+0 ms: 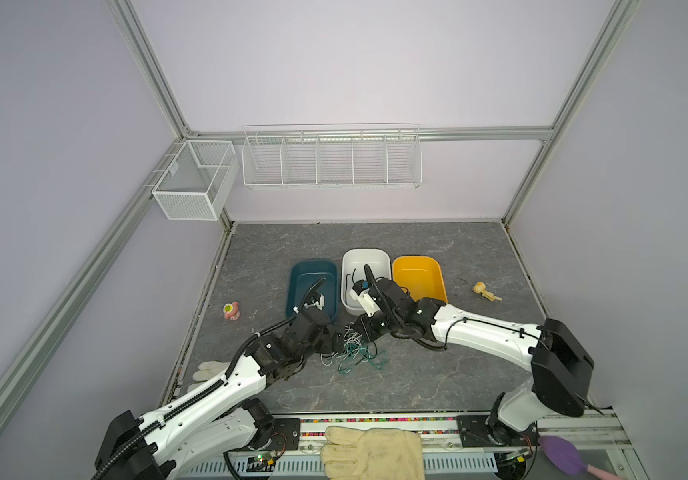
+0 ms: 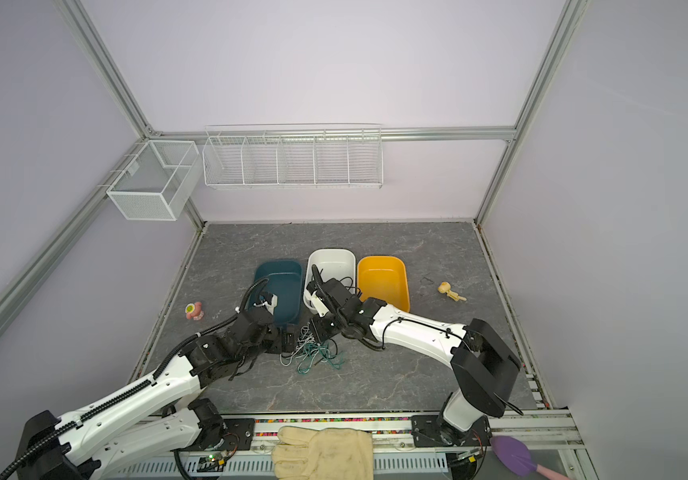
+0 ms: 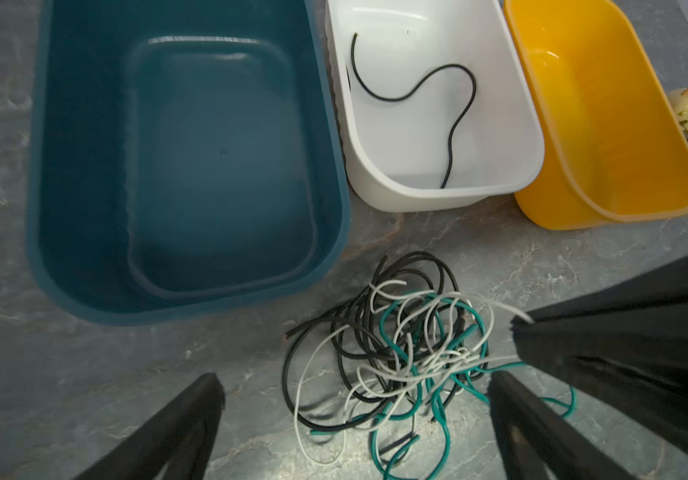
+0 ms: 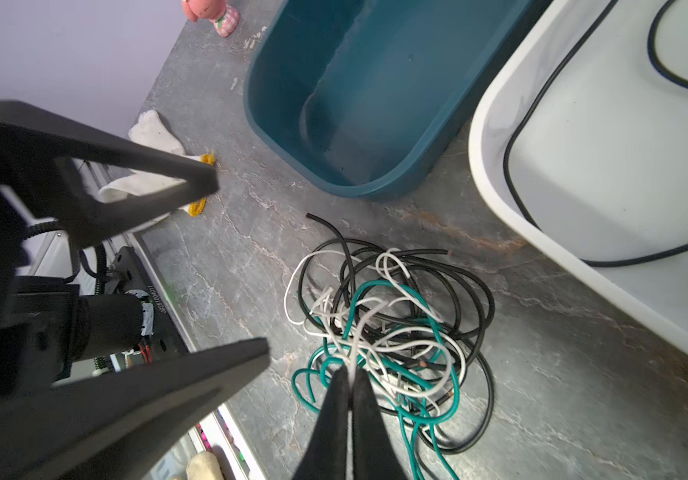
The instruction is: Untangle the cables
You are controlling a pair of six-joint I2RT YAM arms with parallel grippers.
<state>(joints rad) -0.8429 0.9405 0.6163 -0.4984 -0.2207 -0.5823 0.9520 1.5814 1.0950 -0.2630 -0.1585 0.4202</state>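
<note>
The cables (image 1: 357, 353) (image 3: 409, 353) are lying in a loose knotted heap of black, white and teal-green strands on the grey marbled worktop (image 1: 417, 374). The heap is sitting just in front of the near ends of the teal bin (image 3: 184, 166) and the white bin (image 3: 417, 195), apart from both. In both top views the two arms are converging on it from either side.

The right gripper (image 4: 350, 374) is reaching down at the edge of the heap with its jaws pressed together. They are pinching a white cable (image 4: 359, 332), whose strand is running straight in between the tips. The rest of that cable is looping back into the tangle.

The left gripper (image 3: 355, 384) is hovering beside the heap with its jaws spread wide, gripping nothing. Part of the tangle is showing between them in the left wrist view.

A single black cable (image 3: 454, 104) is curling along the floor of the white bin, separate from the heap. The yellow bin (image 3: 608, 124) is standing just beside the white one, on the far side from the teal bin. A pink toy (image 1: 232, 311) and a small wooden figure (image 1: 484, 290) are lying well apart, out toward the two sides of the worktop.
</note>
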